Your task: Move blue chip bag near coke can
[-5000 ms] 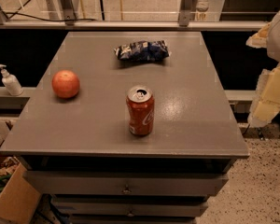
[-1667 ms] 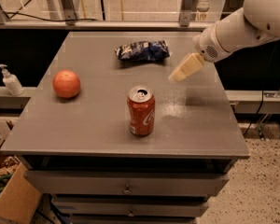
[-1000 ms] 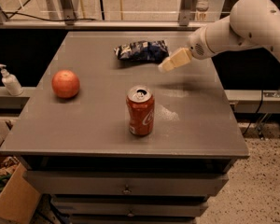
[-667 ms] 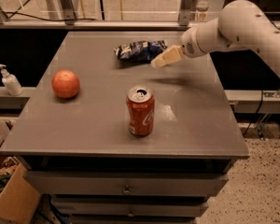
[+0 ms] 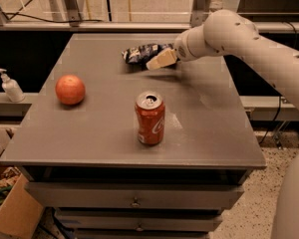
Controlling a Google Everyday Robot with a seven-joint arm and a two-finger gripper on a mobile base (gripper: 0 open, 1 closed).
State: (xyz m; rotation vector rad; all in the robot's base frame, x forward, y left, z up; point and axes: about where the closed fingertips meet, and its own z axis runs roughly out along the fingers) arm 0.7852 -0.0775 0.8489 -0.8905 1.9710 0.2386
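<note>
The blue chip bag (image 5: 141, 53) lies crinkled on the far middle of the grey table (image 5: 89, 128). The red coke can (image 5: 150, 118) stands upright near the table's front middle, well apart from the bag. My gripper (image 5: 158, 61) reaches in from the right on a white arm and sits at the bag's right end, just above the table. It covers part of the bag's right side.
A round orange-red fruit (image 5: 70, 89) sits on the table's left side. A white pump bottle (image 5: 10, 85) stands on a ledge to the left. A cardboard box (image 5: 12, 215) is on the floor at the lower left. Drawers (image 5: 134, 202) sit below the tabletop.
The arm came in from the right and moved left and toward the far edge, to the bag's right end. Bag, can and fruit have not moved.
</note>
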